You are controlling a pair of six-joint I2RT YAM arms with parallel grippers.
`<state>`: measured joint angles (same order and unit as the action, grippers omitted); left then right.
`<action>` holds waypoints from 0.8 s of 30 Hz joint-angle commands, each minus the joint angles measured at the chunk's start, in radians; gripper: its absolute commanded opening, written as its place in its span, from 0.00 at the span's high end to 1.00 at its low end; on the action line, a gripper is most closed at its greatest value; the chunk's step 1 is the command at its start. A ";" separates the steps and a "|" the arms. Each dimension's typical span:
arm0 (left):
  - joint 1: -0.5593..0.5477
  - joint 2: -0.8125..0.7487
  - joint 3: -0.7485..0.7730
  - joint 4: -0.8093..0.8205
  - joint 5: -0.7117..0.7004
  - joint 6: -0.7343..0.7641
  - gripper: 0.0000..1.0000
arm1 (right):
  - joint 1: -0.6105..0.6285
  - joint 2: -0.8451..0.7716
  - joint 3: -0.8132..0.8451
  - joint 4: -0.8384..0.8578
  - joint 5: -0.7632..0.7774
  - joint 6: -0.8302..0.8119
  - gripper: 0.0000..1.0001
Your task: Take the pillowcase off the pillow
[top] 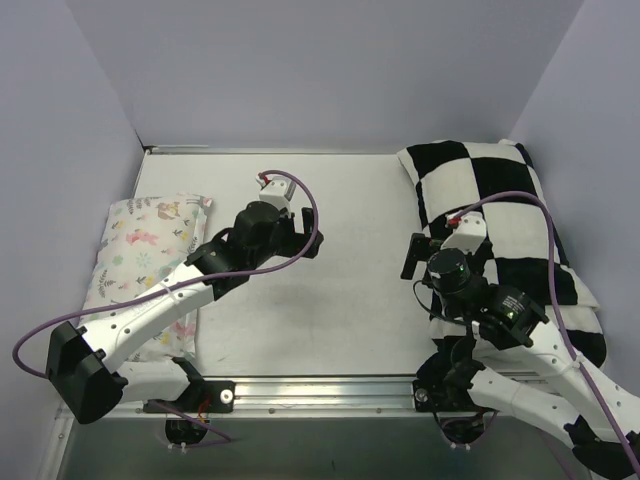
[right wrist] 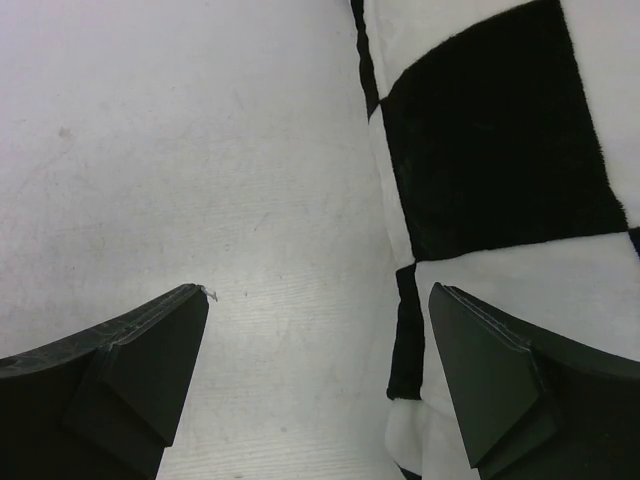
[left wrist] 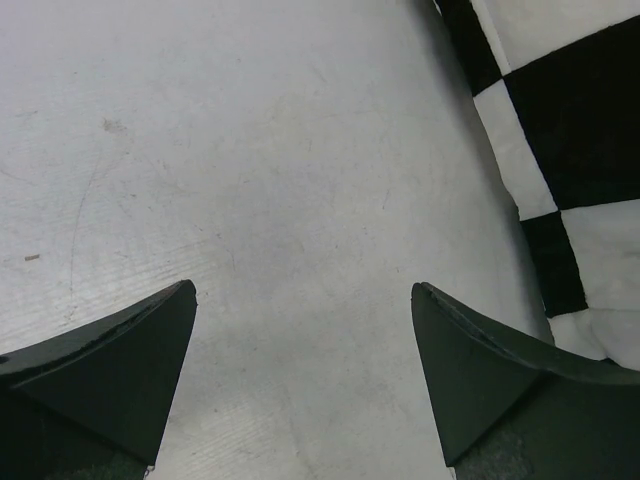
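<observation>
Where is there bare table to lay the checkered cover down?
The broad strip of bare table between the floral pillow on the left and the checkered pillowcase on the right is free, back to front; the open left gripper hangs over it. The right side is crowded: pillowcase, with the open right gripper over its edge.

Table (top: 350, 220): gray and flat, with little marks and scratches on it.
At 3 o'clock: the pillowcase (top: 495, 215), with big black and white squares, lies puffy at the right edge.
At 9 o'clock: a small flower pillow (top: 150, 255) lies flat at the left edge.
Gap: the two are well apart.
</observation>
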<state>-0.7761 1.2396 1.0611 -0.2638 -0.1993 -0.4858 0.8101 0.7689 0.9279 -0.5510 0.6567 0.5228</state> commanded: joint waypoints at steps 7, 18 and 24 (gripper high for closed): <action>0.037 -0.006 0.053 0.046 0.040 -0.008 0.03 | -0.145 0.143 0.141 -0.070 -0.012 -0.061 0.00; 0.092 0.072 0.068 0.090 0.168 -0.053 0.03 | -0.598 0.650 0.443 -0.104 -0.019 -0.102 0.00; 0.104 0.101 0.045 0.127 0.199 -0.071 0.03 | -0.681 0.886 0.505 -0.102 -0.055 -0.096 0.00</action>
<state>-0.6838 1.3384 1.0855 -0.2173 -0.0418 -0.5385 0.1623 1.5970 1.3945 -0.6132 0.6006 0.4294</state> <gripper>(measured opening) 0.975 0.999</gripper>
